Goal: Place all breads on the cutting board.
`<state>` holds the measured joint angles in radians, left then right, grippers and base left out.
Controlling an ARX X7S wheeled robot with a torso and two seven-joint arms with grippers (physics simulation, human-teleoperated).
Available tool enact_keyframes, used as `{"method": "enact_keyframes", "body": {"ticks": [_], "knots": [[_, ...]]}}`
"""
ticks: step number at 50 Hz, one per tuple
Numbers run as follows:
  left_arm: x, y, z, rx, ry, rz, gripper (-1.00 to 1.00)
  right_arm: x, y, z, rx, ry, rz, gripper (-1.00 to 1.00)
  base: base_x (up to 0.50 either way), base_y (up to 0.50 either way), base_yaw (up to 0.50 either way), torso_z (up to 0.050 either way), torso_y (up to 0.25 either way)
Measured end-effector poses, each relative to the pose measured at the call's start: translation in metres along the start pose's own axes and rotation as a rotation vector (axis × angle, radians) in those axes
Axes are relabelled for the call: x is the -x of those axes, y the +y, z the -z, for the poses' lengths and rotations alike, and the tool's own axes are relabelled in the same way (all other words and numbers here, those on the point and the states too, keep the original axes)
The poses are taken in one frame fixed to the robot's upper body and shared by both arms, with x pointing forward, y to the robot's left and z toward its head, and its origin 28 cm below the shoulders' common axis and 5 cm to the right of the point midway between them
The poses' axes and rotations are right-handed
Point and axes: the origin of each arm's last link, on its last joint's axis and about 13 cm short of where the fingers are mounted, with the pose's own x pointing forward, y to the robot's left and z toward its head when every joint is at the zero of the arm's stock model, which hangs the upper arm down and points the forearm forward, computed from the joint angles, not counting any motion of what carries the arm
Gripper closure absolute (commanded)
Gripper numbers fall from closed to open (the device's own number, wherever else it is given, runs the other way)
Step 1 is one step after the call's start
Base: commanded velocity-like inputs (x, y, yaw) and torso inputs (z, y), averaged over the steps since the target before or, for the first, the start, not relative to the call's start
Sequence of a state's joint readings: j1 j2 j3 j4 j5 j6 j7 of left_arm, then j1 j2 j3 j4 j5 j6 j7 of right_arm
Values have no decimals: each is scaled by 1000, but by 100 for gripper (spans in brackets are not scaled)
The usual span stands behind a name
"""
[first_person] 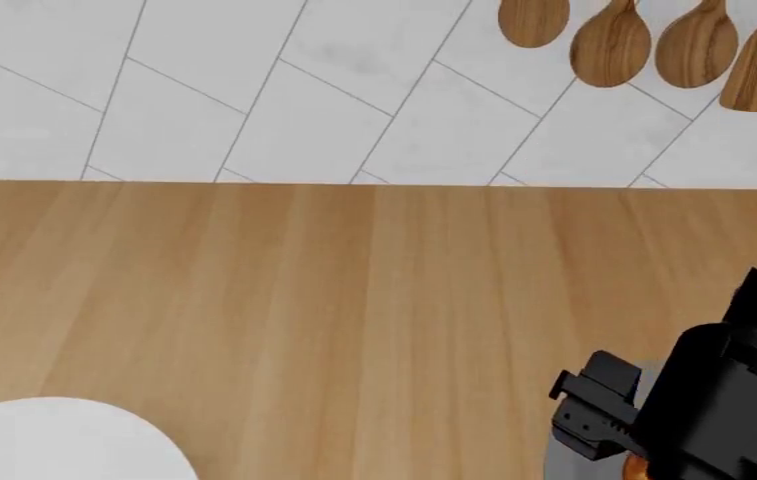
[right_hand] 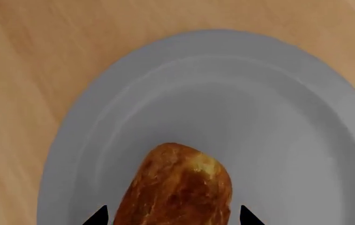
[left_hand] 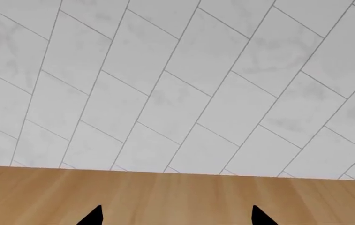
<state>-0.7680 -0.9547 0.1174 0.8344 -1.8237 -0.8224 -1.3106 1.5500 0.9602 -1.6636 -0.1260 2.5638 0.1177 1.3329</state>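
On the grey plate point(right_hand: 102, 117) under the right claw point(right_hand: 172, 216) lies a bread point(right_hand: 176, 187) — a reddish-brown crusty loaf, resting on the plate's inner floor and running out of the right wrist view at 6 o'clock. The claw's two black fingertips point(right_hand: 97, 216) stand one on each side of the loaf with a gap showing between each tip and the crust, so the jaws are spread and hold nothing. The plate sits on the pale wooden worktop point(first_person: 351, 300). Seen from the head view, the right arm point(first_person: 698, 400) is at about 5 o'clock, with a sliver of the plate and an orange-brown bit of the bread showing beneath it. A white plate point(first_person: 58, 440) lies at 7 o'clock, only partly in view. Wooden spoons point(first_person: 612, 40) hang on the tiled wall point(first_person: 285, 90) at 1 o'clock. The left claw point(left_hand: 177, 216) is spread wide and empty — its tips hover over bare worktop facing the wall. No cutting board shows in any view.
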Motion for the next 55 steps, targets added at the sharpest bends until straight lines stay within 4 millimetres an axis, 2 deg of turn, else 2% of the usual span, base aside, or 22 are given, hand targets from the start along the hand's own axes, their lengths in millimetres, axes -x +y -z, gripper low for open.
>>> {"method": "enact_keyframes", "body": {"ticks": [8,9,22,34,45,55], "knots": [[-1,-1,0,-2,1,0,-100,-5,0,3,15,19,-15,-100,0,0,0,0,0],[-1,-1,0,-3,1,0,-100,-5,0,3,17,20,-16,100,0,0,0,0,0],[-1,-3,-1,-8,2,5,-100,5,-4,0,14,1,-26,100,3,0,-1,0,0],[-1,-5,-3,-11,1,12,-100,54,-19,-16,57,-105,-58,100,0,0,0,0,0],[2,-7,-16,-45,16,28,-100,94,-38,-24,89,-233,-95,100,0,0,0,0,0],[9,-3,-32,-111,68,55,-100,113,-49,-24,148,-346,-142,100,0,0,0,0,0]]}}
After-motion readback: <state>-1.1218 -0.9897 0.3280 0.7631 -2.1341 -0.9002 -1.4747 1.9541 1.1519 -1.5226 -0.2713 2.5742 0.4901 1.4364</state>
